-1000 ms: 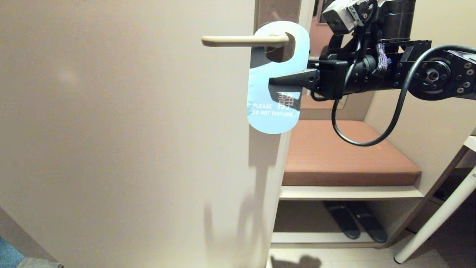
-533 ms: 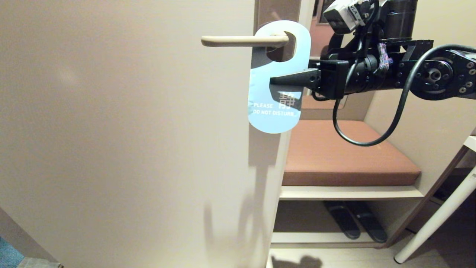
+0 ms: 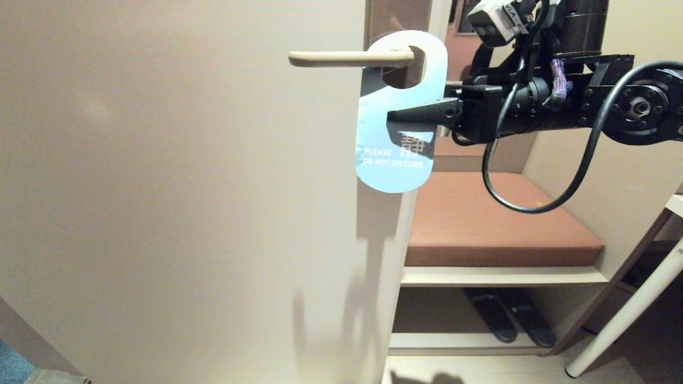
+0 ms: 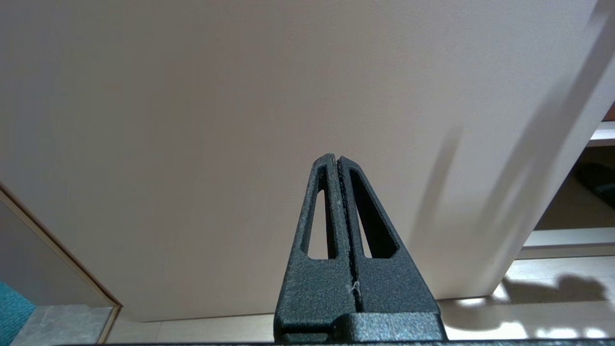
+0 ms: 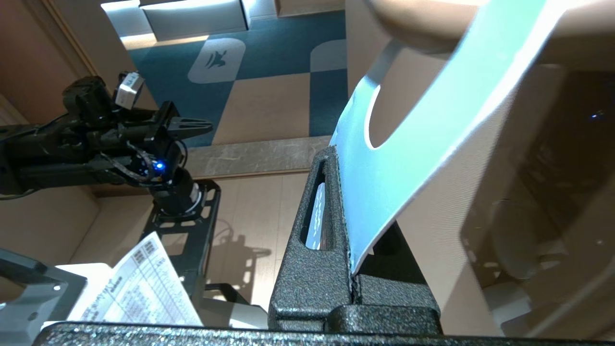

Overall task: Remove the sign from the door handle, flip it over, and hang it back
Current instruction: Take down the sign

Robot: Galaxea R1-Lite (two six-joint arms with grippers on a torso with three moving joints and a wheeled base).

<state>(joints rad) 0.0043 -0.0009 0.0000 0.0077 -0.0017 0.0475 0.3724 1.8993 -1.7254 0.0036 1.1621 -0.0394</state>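
The blue-grey sign [image 3: 373,133], with its "PLEASE DO NOT DISTURB" face towards me, hangs by its oval hole on the cream door handle [image 3: 341,58], below the brown backplate [image 3: 397,16]. My right gripper [image 3: 392,116] reaches in level from the right and is shut on the sign's middle. In the right wrist view the sign [image 5: 413,144] runs out from between the shut right gripper [image 5: 336,154] up to the handle [image 5: 413,19]. My left gripper [image 4: 336,157] is shut on nothing, parked low in front of the door; it also shows in the right wrist view [image 5: 204,127].
The beige door [image 3: 187,186] fills the left of the head view. Past its edge stands a bench with a brown cushion [image 3: 496,218], with dark slippers [image 3: 507,320] on the shelf under it. A white table leg [image 3: 624,314] slants at the right. A printed sheet [image 5: 139,288] lies on my base.
My right arm has drifted slightly to the right while still gripping the sign. The sign's top loop has swung a little to the right on the handle.
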